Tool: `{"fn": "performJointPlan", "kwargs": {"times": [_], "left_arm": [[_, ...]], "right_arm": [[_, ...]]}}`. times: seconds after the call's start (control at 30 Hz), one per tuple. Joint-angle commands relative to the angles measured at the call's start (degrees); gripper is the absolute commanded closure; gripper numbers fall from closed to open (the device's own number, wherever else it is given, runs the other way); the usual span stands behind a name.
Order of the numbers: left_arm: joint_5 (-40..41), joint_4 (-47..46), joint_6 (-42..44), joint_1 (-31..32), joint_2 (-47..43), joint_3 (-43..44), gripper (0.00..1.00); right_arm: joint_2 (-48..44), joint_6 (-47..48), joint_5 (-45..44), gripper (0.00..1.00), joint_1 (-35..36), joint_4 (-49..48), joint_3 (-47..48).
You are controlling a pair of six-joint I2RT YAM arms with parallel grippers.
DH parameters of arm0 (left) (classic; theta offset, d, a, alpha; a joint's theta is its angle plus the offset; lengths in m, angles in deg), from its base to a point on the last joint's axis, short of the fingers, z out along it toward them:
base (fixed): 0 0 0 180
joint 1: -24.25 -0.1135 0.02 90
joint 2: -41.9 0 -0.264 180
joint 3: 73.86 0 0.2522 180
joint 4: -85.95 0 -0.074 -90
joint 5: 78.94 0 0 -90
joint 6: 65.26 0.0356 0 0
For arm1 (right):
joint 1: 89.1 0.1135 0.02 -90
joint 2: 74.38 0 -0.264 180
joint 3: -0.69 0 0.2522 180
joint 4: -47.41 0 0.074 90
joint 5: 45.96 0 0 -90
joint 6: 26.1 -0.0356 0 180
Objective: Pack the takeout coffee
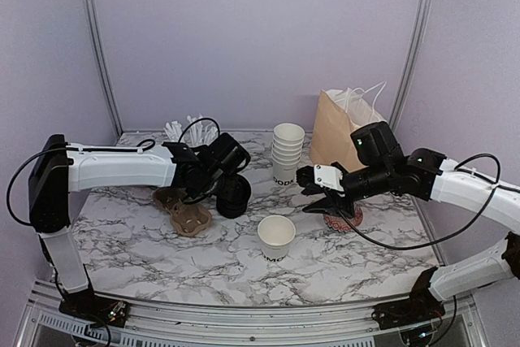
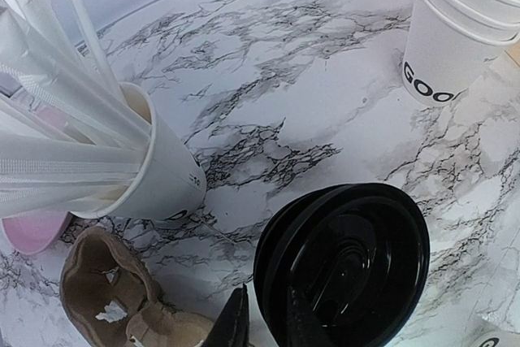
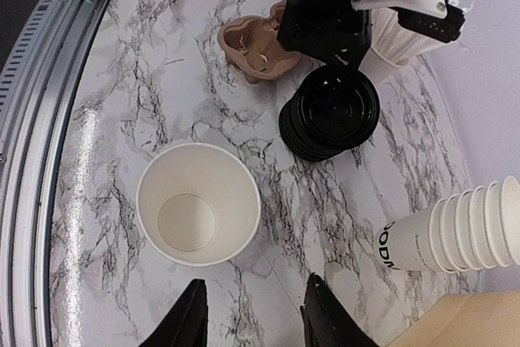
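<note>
No cup with a black lid on it shows in any view. An empty lidless white cup with black letters [image 1: 276, 237] [image 3: 197, 203] stands at the table's middle front. A stack of black lids [image 1: 234, 197] [image 2: 349, 266] [image 3: 329, 115] lies left of centre. My left gripper [image 1: 218, 178] [image 2: 266, 294] is at that stack, its jaws a narrow gap apart astride the top lid's rim, with a sliver of table showing beside one finger. My right gripper [image 1: 318, 194] [image 3: 252, 323] hangs open and empty just right of the lidless cup. The brown bag [image 1: 341, 132] stands at the back right.
A tall stack of lidless white cups [image 1: 288, 152] [image 2: 463, 30] [image 3: 455, 233] stands beside the bag. A white cup of wrapped straws [image 1: 180, 129] [image 2: 154, 168] is at the back left. A brown pulp cup carrier [image 1: 183, 210] [image 2: 106, 298] [image 3: 256, 46] lies left of the lids. A reddish round mat [image 1: 341, 221] lies under my right arm.
</note>
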Motion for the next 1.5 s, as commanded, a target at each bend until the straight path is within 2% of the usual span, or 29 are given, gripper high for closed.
{"fn": "performJointPlan", "kwargs": {"times": [0.0,0.2,0.23,0.33,0.43,0.57,0.73,0.97,1.27,1.47], "left_arm": [[1.6,1.9,0.6,0.2,-2.6,0.8,0.84],[1.0,1.7,0.6,0.2,-3.0,1.1,0.89],[0.9,1.7,0.5,0.2,-3.1,1.1,0.86],[0.4,1.9,0.5,0.3,-2.6,1.6,0.58],[0.0,2.4,0.5,0.1,-1.2,2.3,0.52],[0.4,3.8,0.0,-0.2,1.1,4.0,0.54],[0.4,4.0,0.0,-0.7,2.8,5.2,0.62],[0.2,5.0,0.2,-1.2,4.6,6.5,0.63],[0.2,5.6,0.8,-1.7,5.7,7.4,0.75],[0.1,6.2,0.7,-1.9,6.4,7.8,0.70]], "right_arm": [[-0.5,-1.0,-0.2,0.61,-0.5,-1.4,0.3],[-0.1,-1.2,-0.4,0.61,-0.5,-1.5,0.7],[-0.1,-1.2,-0.4,0.61,-0.5,-1.4,0.7],[-0.2,-1.2,-0.7,0.61,-0.6,-1.5,0.7],[-0.3,-1.3,-0.7,0.61,-0.7,-1.4,0.6],[-0.5,-1.4,-0.8,0.61,-0.8,-1.3,0.6],[-1.0,-1.4,-0.9,0.61,-0.9,-1.3,0.4],[-1.4,-1.3,-1.1,0.61,-1.0,-1.4,0.1],[-1.4,-1.3,-1.1,0.61,-1.1,-1.7,-0.2],[-1.5,-1.3,-1.1,0.61,-1.1,-1.7,-0.2]]}}
